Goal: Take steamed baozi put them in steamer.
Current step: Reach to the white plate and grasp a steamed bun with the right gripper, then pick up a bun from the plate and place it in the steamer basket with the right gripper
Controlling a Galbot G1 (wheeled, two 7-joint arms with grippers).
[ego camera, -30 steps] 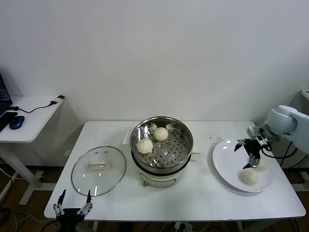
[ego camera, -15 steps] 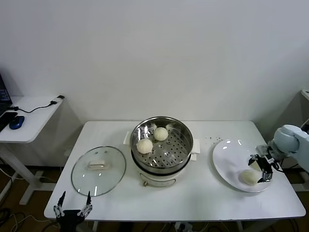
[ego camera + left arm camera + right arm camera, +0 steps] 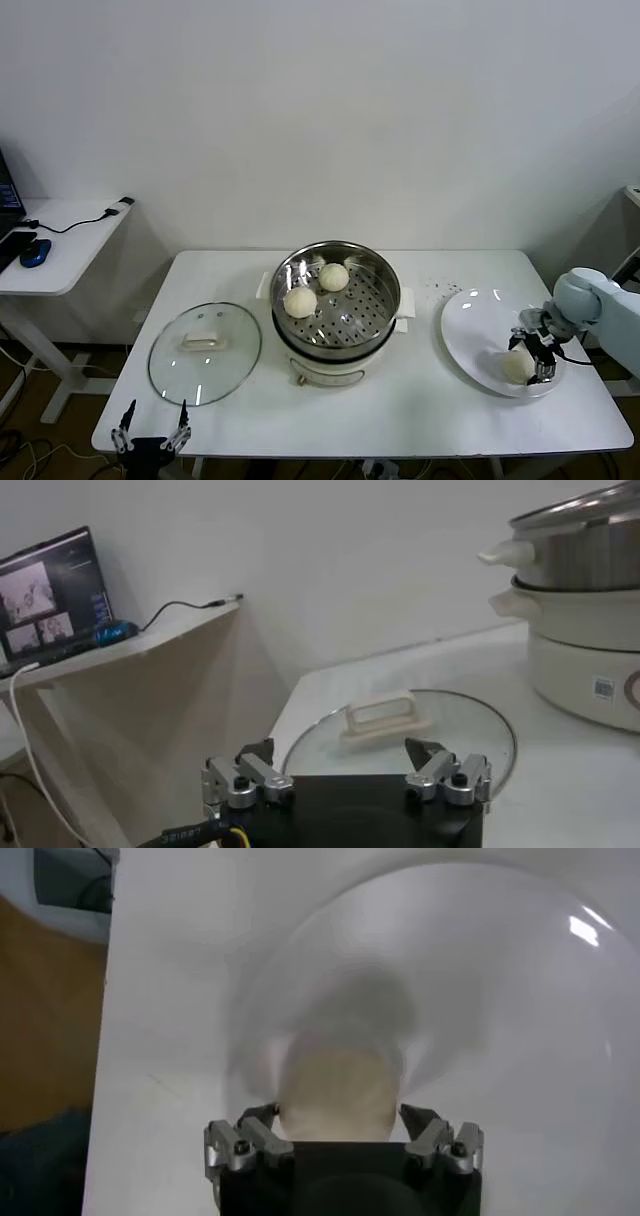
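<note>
The steamer point(image 3: 336, 308) stands mid-table with two steamed baozi point(image 3: 300, 301) on its perforated tray, one nearer the front, the other point(image 3: 333, 276) toward the back. The glass lid point(image 3: 204, 352) lies flat on the table to the steamer's left. The right gripper point(image 3: 531, 357) is down over the white plate point(image 3: 470, 325), its fingers straddling a baozi point(image 3: 338, 1091) on either side; whether they touch it cannot be determined, as the wrist view is blurred. The left gripper point(image 3: 346, 764) sits parked above the table's front edge near the lid, fingers spread and empty.
</note>
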